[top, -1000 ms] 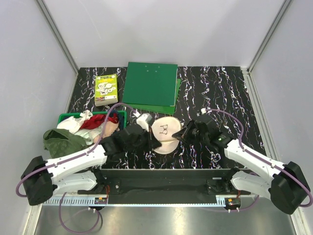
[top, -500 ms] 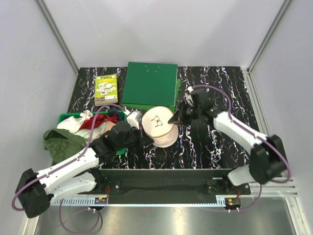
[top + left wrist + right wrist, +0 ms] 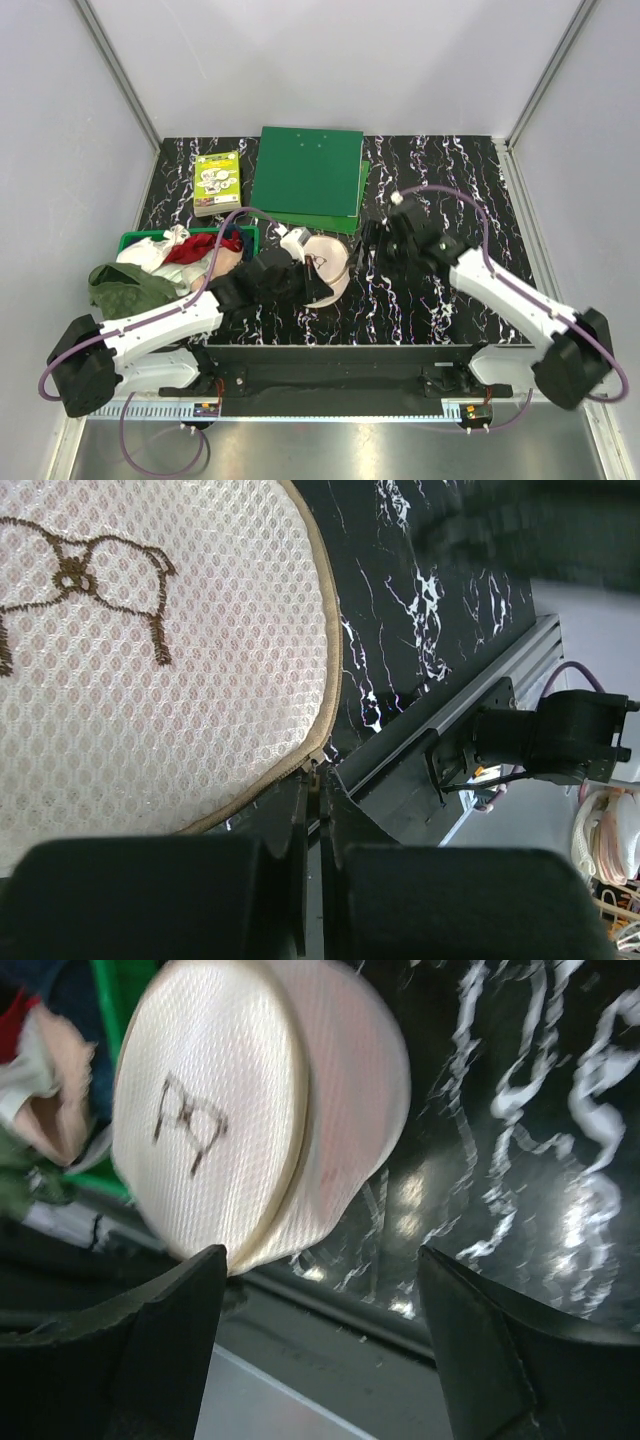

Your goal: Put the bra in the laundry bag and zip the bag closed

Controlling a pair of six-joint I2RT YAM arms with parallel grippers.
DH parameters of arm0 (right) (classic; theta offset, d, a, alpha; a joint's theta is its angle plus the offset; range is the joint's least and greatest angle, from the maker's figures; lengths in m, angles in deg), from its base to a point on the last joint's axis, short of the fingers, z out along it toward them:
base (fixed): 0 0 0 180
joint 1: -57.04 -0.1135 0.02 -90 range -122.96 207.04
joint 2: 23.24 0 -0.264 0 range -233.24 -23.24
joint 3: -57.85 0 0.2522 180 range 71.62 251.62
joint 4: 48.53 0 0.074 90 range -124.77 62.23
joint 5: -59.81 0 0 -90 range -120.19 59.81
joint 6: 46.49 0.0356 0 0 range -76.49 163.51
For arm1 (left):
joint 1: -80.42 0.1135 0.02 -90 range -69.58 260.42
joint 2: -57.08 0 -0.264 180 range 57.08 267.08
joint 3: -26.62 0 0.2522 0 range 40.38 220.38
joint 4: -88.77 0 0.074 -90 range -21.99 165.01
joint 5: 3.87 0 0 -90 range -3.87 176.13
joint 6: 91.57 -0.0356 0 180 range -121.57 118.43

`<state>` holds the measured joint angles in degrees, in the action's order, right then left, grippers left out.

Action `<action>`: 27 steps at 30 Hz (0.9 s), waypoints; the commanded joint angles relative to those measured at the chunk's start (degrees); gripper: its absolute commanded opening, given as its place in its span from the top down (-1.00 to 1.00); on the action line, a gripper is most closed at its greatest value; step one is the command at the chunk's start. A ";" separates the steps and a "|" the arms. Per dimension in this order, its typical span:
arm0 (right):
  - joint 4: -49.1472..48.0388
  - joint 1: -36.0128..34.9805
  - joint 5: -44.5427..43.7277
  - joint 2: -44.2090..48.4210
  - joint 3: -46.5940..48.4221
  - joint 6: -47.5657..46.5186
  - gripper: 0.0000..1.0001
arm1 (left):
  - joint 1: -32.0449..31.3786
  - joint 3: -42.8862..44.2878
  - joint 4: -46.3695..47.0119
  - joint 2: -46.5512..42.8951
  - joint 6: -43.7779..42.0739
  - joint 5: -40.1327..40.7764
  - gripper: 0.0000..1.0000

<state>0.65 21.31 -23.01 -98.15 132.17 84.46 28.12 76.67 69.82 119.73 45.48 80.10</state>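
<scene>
The laundry bag [image 3: 331, 257], a round cream mesh pouch, sits tilted at the middle of the table. In the left wrist view its printed face [image 3: 150, 660] fills the left half of the frame. My left gripper [image 3: 320, 291] [image 3: 320, 785] is shut on the small zip pull [image 3: 320, 770] at the bag's rim. My right gripper [image 3: 364, 252] [image 3: 325, 1295] stands open just right of the bag [image 3: 240, 1110], with only table between its fingers; its left fingertip [image 3: 195, 1280] is close to the bag's lower rim. The bra is hidden; a faint pink shows through the mesh.
A green basket [image 3: 133, 240] at the left holds a red cloth [image 3: 202, 247] and other clothes, with an olive-green garment [image 3: 125, 285] draped over its front. A green folder [image 3: 308, 180] and a small book [image 3: 217, 183] lie at the back.
My right gripper has opened and let go of the bag. The bag has sunk lower and tilted, the left gripper still on its rim.
</scene>
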 commanded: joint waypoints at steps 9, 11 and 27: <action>-32.07 -2.42 11.27 2.24 -15.82 20.22 -0.38 | -0.70 2.20 4.40 -1.57 -2.13 -3.20 1.00; -33.22 -2.42 11.54 0.39 -15.47 20.22 -0.33 | -0.71 2.20 4.49 -2.09 -3.10 -3.82 1.00; -26.20 8.21 20.23 7.32 -22.93 9.96 1.00 | 10.01 0.53 -13.17 -6.32 -5.30 1.80 1.00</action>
<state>-29.03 25.90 -8.15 -93.43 111.49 101.25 34.29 77.08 62.10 114.53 41.98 78.97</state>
